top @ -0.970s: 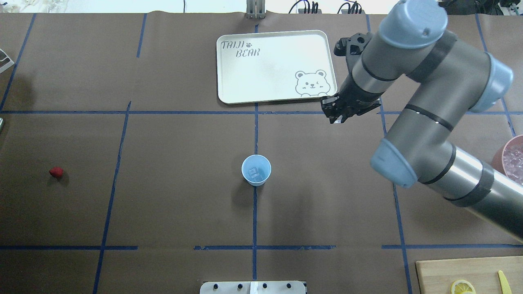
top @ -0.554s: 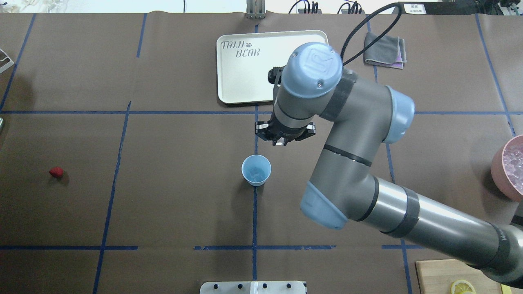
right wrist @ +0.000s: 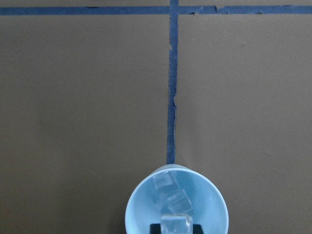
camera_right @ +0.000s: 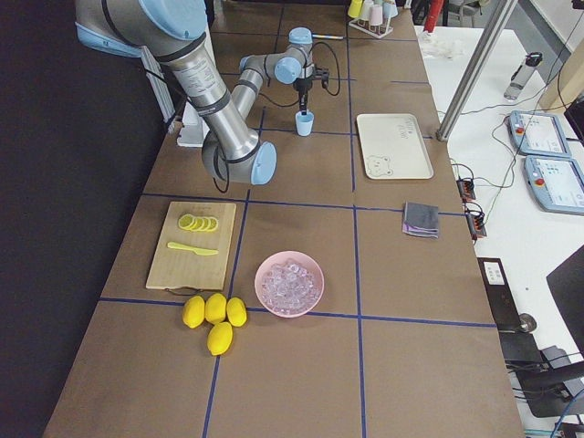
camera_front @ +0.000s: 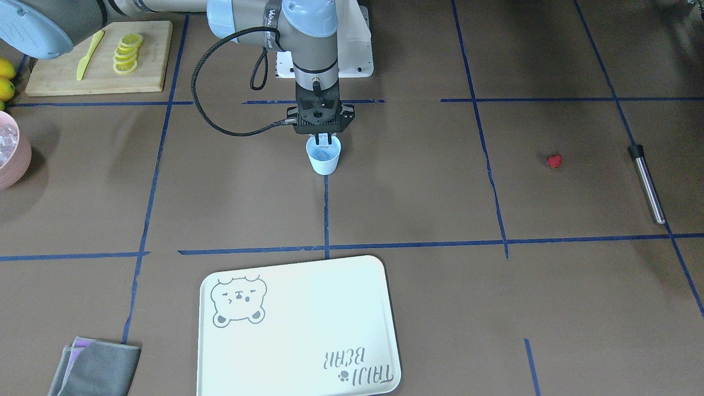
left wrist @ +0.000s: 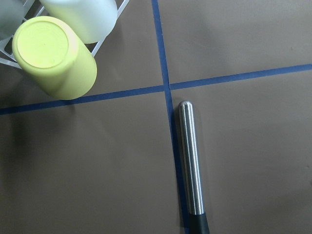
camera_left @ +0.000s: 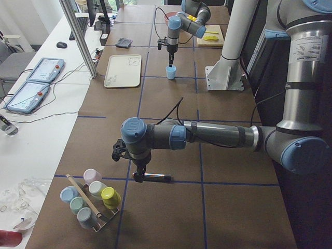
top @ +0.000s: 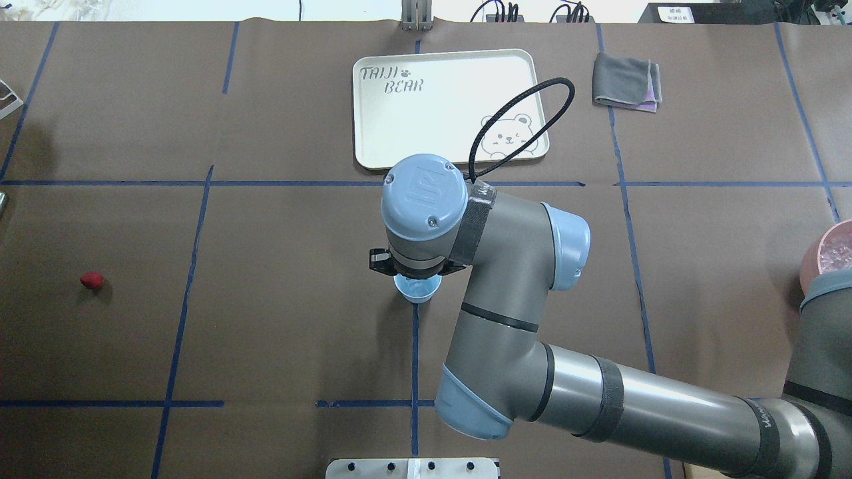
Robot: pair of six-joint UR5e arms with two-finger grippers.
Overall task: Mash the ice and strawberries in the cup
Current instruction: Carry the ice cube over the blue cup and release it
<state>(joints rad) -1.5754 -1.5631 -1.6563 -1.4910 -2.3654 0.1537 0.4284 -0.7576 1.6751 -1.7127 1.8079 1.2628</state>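
Note:
The light-blue cup (camera_front: pixel 324 160) stands at the table's middle and also shows in the overhead view (top: pixel 416 291). Two ice cubes (right wrist: pixel 165 184) lie in it. My right gripper (camera_front: pixel 324 138) hangs straight above the cup's mouth, shut on another ice cube (right wrist: pixel 176 224). The overhead view hides its fingers under the wrist. The red strawberry (top: pixel 92 280) lies alone far to the cup's left. My left gripper (camera_left: pixel 139 174) hovers over a steel muddler (left wrist: pixel 190 161) lying on the table. I cannot tell whether it is open or shut.
A pink bowl (camera_right: pixel 314 271) of ice sits at the far right. A cream tray (top: pixel 446 106) lies behind the cup, a grey cloth (top: pixel 626 80) beside it. A cutting board (camera_front: pixel 60 69) holds lemon slices and a knife. A rack of cups (camera_left: pixel 91 199) stands near the muddler.
My right arm has swung from beside the tray's right end across to the cup. The gripper now hangs directly over the cup's mouth.

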